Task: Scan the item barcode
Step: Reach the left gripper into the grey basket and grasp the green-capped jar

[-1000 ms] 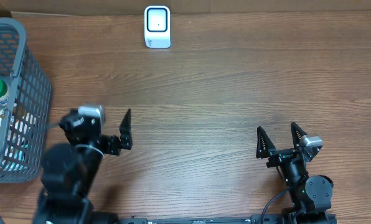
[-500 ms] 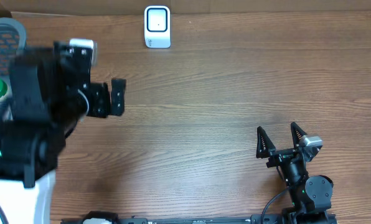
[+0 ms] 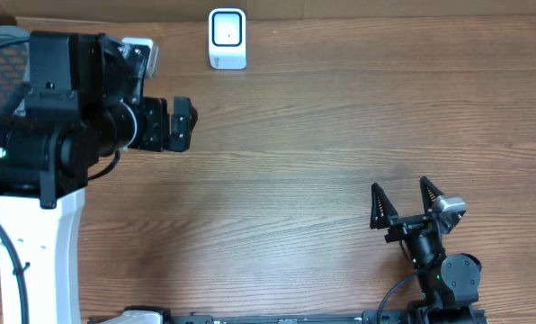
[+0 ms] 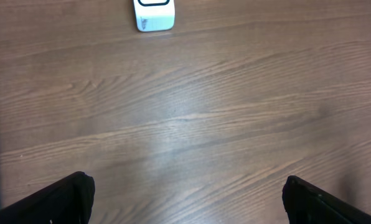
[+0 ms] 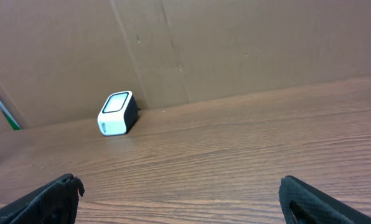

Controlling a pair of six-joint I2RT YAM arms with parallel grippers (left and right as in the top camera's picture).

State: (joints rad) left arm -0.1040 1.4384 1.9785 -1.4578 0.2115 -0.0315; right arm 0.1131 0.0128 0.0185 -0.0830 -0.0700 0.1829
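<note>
The white barcode scanner (image 3: 227,38) stands at the table's back edge, also in the left wrist view (image 4: 154,14) and the right wrist view (image 5: 117,113). My left gripper (image 3: 180,124) is raised high at the back left, left of and nearer than the scanner. It is open, with only bare wood between its fingers (image 4: 188,193). My right gripper (image 3: 400,191) rests low at the front right, open and empty (image 5: 179,186), facing the scanner from far off. The item is hidden; my left arm covers most of the basket (image 3: 3,34).
The grey mesh basket at the left edge shows only its back rim above my left arm. A brown cardboard wall (image 5: 235,43) rises behind the table. Wooden tabletop (image 3: 322,126) lies between the two grippers.
My left arm has risen and swung back over the basket, its gripper going from the front left to the back left. The right arm has not moved.
</note>
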